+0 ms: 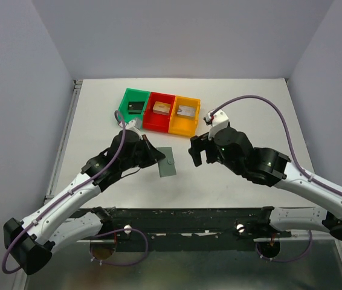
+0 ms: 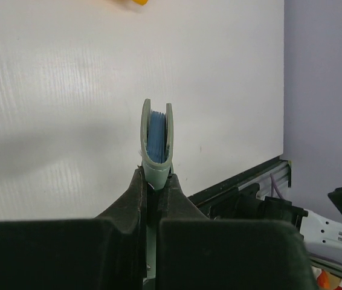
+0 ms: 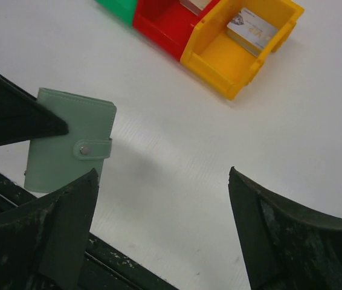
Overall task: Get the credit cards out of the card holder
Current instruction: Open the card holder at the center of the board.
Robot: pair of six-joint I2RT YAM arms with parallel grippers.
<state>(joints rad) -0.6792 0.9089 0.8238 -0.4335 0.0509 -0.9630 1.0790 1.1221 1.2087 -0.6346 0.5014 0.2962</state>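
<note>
The left tool (image 2: 157, 188) is clenched on one edge of the card holder (image 2: 158, 140), its two black fingers (image 2: 136, 202) pressed flat against the grey-green covers. Seen end-on from there, the holder is a narrow U with blue pocket edges packed between the covers; I cannot tell any card apart. The right tool (image 1: 197, 153) hangs released just beside it, jaws spread wide and nothing between them, the holder near its left-hand finger (image 3: 50, 232). From that side the holder is shut, a small tab with a metal snap folded over its smooth, matte face. Only the holder stands between the two tools. Well behind them on the white desk (image 1: 249, 96) sit three glossy plastic bins touching in a row: the green bin (image 1: 127, 101), red bin (image 1: 153, 121) and orange bin (image 1: 182, 125), each with a small chunky piece inside.
</note>
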